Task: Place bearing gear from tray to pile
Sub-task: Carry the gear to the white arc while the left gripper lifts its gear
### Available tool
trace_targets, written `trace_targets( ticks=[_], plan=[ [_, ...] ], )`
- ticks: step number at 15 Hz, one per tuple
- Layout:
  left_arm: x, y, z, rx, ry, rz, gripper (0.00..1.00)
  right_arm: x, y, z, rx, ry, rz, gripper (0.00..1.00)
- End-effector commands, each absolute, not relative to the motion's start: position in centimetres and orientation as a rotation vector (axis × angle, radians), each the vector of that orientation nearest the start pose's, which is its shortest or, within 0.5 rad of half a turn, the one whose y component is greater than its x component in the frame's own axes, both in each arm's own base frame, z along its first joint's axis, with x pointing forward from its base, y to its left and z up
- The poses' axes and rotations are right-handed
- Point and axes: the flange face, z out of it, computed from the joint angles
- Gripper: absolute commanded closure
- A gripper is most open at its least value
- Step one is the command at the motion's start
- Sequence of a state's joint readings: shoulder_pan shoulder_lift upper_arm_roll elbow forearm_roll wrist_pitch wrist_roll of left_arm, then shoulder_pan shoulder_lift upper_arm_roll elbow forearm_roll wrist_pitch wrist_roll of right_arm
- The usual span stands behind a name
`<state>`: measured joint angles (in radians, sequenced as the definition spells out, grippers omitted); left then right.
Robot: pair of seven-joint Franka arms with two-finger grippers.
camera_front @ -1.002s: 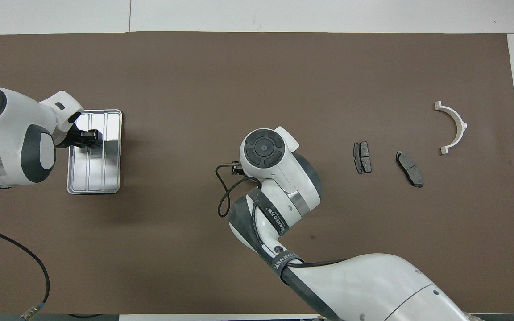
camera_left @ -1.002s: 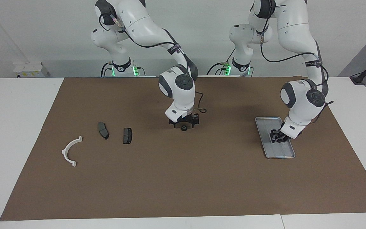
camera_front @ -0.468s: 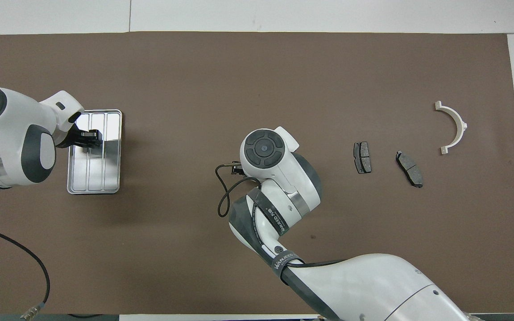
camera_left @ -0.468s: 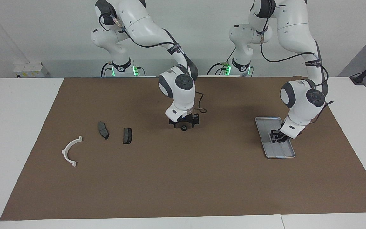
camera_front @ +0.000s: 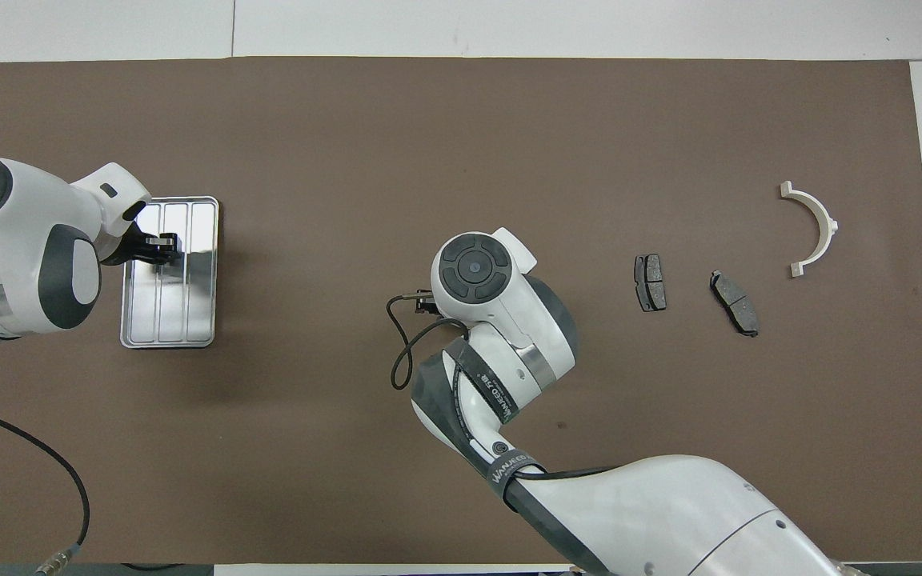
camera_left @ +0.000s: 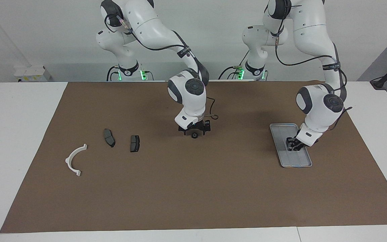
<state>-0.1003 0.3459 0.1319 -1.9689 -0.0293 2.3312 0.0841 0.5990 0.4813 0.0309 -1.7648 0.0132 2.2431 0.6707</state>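
Bearing gear (camera_left: 194, 135), small, dark and round, lies mid-worktop between my right hand's (camera_left: 194, 131) wide-spread fingers. My left hand (camera_left: 291, 145) is closing inside the ribbed silver tray (camera_left: 282, 128), whose long axis runs away from me.

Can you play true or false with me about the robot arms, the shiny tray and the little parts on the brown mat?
1. The left gripper is down in the silver tray. True.
2. The white half-ring bracket lies in the tray. False: it lies on the brown mat, toward the right arm's end.
3. Two dark brake pads lie side by side, apart. True.
4. The right gripper is over the brake pads. False: it is over a small black round part mid-mat.
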Motion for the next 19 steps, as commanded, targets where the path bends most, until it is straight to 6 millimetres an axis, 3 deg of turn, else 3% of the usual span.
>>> trace_targets(
  ticks=[1,3,5,8,13,14,16,19],
  plan=[
    [60.3,1.5,28.4,-3.107,0.096,-0.021,0.9,53.0,38.4,29.1,-3.1,0.081,0.023,0.09],
    [60.3,1.5,28.5,-3.107,0.094,-0.016,1.0,53.0,38.4,29.1,-3.099,0.081,0.021,0.13],
    [60.6,1.3,28.9,-3.11,0.093,-0.012,1.0,53.0,38.4,29.0,-3.1,0.081,0.023,0.23],
    [61.5,1.1,30.4,-3.119,0.078,0.009,1.0,53.0,38.4,29.0,-3.101,0.081,0.025,0.54],
    [62.6,-0.2,34.7,-3.174,-0.015,0.083,1.0,53.0,38.4,29.0,-3.102,0.079,0.026,0.98],
    [62.5,-1.3,35.5,-3.175,-0.062,0.09,1.0,52.9,38.3,29.0,-3.104,0.081,0.03,1.0],
    [62.1,-5.8,36.4,-3.17,-0.148,0.089,1.0,53.5,37.8,29.7,-3.108,0.086,0.036,1.0],
    [60.7,-12.3,37.3,-3.151,-0.28,0.123,1.0,55.4,35.3,33.7,-3.089,0.148,-0.005,1.0]
  ],
)
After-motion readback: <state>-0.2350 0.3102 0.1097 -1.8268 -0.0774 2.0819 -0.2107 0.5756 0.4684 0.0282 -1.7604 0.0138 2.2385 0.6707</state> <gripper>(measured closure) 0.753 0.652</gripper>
